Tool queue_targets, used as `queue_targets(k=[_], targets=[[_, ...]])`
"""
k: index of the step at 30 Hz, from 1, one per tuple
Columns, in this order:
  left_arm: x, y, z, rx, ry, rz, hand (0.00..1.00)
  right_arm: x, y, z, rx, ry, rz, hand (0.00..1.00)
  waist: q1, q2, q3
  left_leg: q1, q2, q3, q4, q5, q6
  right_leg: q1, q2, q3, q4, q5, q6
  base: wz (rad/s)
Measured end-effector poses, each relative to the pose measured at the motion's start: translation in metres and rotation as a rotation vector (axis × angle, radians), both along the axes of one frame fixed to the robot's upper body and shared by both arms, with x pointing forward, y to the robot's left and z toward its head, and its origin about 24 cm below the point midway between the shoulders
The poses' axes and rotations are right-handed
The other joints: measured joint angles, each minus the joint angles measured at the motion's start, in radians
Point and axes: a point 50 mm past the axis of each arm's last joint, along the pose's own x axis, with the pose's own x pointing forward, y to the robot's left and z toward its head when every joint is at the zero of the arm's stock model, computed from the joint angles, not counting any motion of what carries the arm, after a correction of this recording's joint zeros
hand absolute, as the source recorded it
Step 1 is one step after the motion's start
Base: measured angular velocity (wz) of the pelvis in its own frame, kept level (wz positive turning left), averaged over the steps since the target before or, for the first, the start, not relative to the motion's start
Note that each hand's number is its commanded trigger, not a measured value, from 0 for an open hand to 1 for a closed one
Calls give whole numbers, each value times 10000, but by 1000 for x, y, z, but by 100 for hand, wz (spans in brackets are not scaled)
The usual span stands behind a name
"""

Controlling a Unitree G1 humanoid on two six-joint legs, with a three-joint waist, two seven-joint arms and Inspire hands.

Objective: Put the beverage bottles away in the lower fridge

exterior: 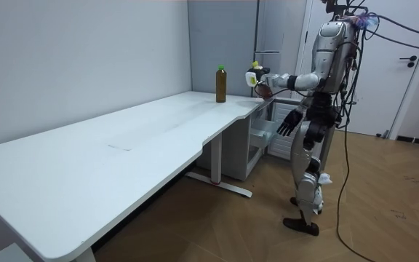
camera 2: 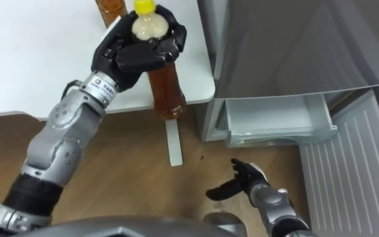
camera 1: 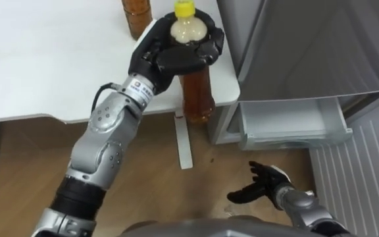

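Holding entry, items listed left to right

White bench (camera 1: 45, 59): carries one standing bottle (camera 1: 137, 16) of amber drink, upright near the corner, touched by neither hand.

Left hand (camera 1: 176, 56): raised at the bench's corner, fingers (camera 1: 209, 43) clamped round the neck and shoulder of the yellow-capped bottle (camera 1: 197, 99).

Yellow-capped bottle: long axis close to upright, cap above the fingers, amber body hanging below them, just beside the bench edge and clear of the floor.

Right hand (camera 1: 262, 184): low, over the floor, fingers apart and relaxed, holding nothing. It is nearer the fridge than the left hand.

Lower drawer (camera 1: 295, 122) of the fridge: pulled out, its inside pale and bare as far as can be seen.

Governing relation: the drawer lies to the right of the held bottle and well below it. By my judgement the carry must go rightward and down, bottle base leading
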Motion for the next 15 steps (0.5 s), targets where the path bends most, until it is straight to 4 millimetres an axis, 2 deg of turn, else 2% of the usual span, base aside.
queue_targets(k=[6, 10, 15], targets=[[-15, -1, -15, -155, 617, -297, 100, 10, 15, 11, 606, -787, 674, 0, 209, -12, -6, -31, -1, -139, 49, -2, 4, -6, 1, -75, 135, 0, -1, 6], [-21, 5, -20, -370, 902, -292, 100, 26, 28, 29, 1367, -1760, 1349, 0, 320, -14, 6, -59, 1, -148, 35, -2, 3, -16, 12, -56, 154, 0, -1, 0], [-27, 5, -25, -628, 1125, -593, 100, 41, 44, 49, 2315, -2563, 2272, 0, 371, -106, 66, -117, -5, -221, 55, -3, 4, -26, 7, -145, 149, 0, -1, 5]])
